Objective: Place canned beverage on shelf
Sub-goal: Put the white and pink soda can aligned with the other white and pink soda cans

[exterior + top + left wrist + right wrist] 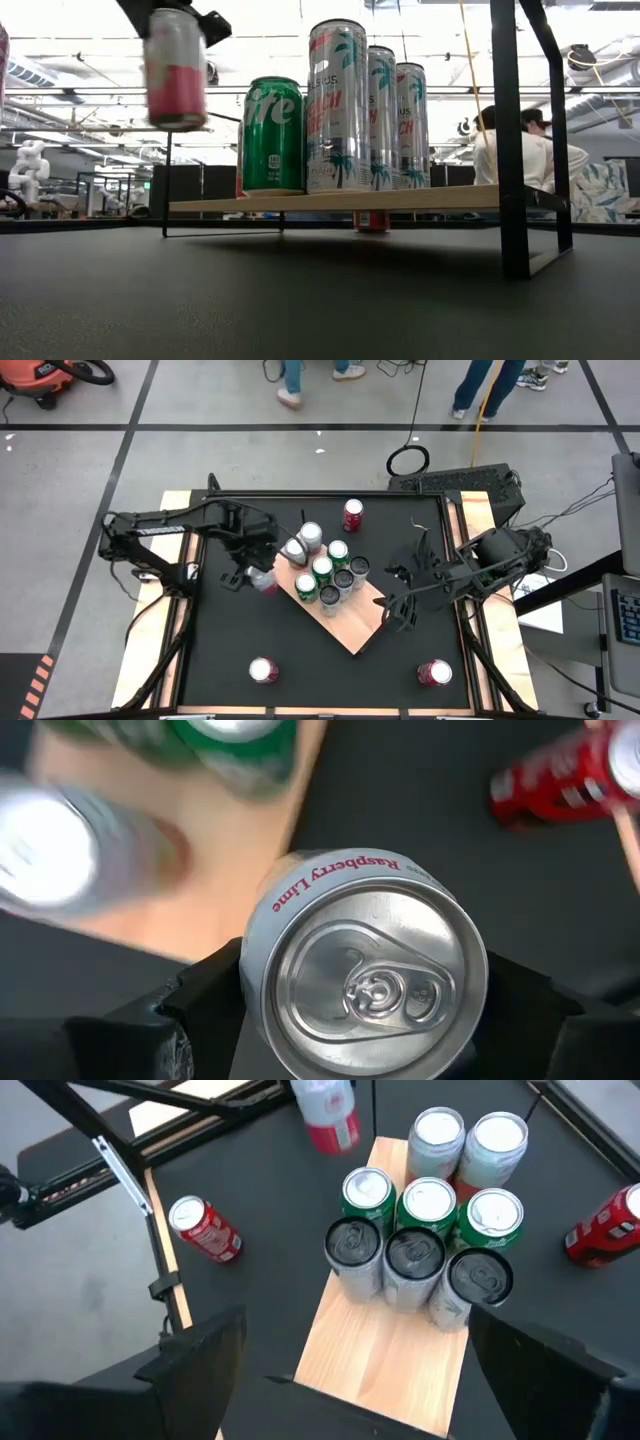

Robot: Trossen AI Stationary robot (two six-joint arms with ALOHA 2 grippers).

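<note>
**Raspberry-lime can in the air, heading for the shelf**

My left gripper (262, 578) is clamped on a white-and-pink can (176, 68) labelled Raspberry Lime, fingers on both sides of the body, top facing my wrist camera. The can hangs clear of the table, just beside the shelf's left edge, not yet over the board as far as I can tell from above. My right gripper (397, 603) waits with fingers spread wide and nothing between them, at the right end of the shelf (352, 628).

Progress, my read: well along. Eight cans already stand on the far half of the board, green ones (367, 1192) and tall silver ones (337, 105) packed together. The near half is bare wood. Left to do: bring this can over, set it down upright, let go. Three more cans are still on the table: red can (352, 515) far side, one (263, 671) near left, one (434, 674) near right.

Surface: black mat table (300, 650), pale wood side rails. The shelf sits raised on black corner rods. Room: grey floor, people's legs at the far side, a seated person (520, 150) behind the table.
</note>
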